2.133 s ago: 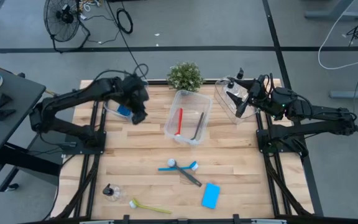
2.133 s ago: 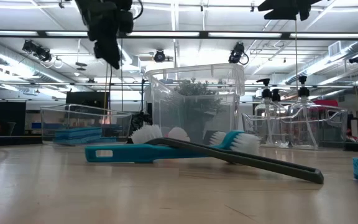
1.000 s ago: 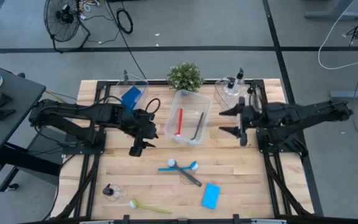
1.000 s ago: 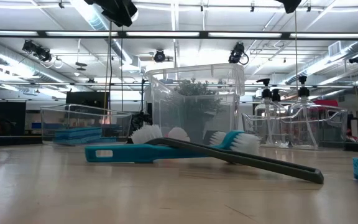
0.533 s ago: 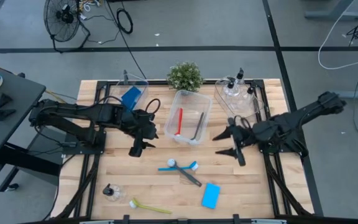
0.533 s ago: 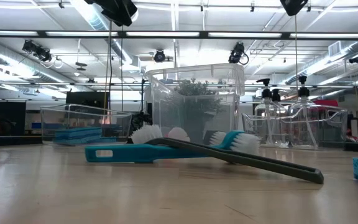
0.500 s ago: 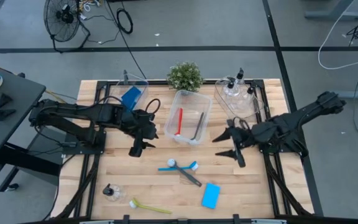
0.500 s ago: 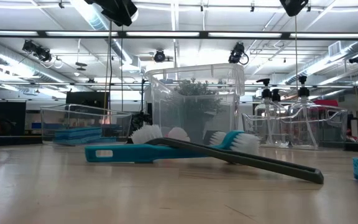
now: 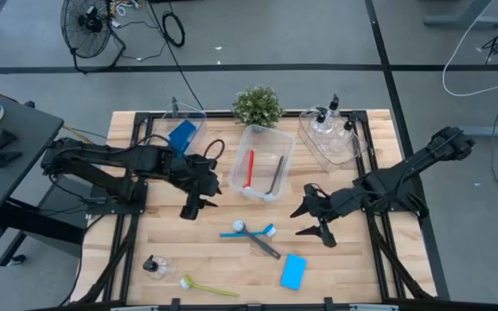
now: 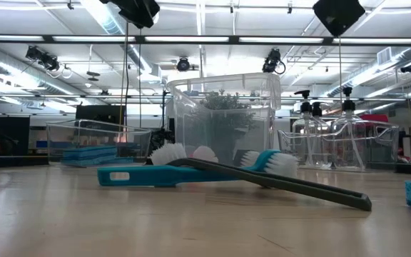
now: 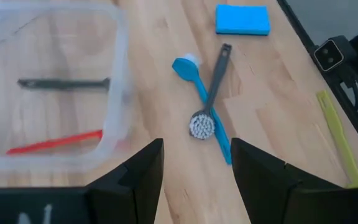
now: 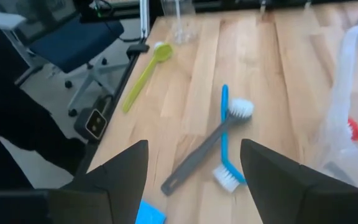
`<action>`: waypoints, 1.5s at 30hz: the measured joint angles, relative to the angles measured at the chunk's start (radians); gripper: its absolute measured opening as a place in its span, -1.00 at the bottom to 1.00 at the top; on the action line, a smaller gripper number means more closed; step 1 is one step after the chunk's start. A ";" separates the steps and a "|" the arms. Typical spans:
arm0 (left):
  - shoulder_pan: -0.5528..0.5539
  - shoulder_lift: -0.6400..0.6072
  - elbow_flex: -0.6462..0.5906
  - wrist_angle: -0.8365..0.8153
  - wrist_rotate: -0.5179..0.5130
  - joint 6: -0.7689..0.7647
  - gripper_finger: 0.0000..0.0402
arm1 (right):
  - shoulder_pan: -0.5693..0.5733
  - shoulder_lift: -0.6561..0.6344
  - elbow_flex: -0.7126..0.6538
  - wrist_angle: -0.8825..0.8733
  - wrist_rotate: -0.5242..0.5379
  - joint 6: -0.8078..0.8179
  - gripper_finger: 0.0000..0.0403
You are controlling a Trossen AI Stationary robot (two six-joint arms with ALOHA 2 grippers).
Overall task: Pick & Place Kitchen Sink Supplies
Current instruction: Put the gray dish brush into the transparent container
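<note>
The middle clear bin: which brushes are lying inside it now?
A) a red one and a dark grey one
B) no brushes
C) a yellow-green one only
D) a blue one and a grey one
A: the high view shows a red brush and a dark grey brush inside the middle clear bin.

No text, label, brand, number or sign can be read in any of the views. The blue brush lying on the worktop carries a small pale patch on its handle in the low view, but nothing on it is legible.
</note>
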 joint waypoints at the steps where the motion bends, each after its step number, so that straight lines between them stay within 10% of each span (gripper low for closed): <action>1: -0.007 0.008 0.001 0.010 0.000 0.012 -0.04 | 0.000 0.008 0.000 -0.002 0.000 0.008 0.27; 45: -0.255 0.472 0.000 0.663 -0.092 0.258 -0.04 | 0.000 0.056 0.000 -0.070 0.042 0.112 0.27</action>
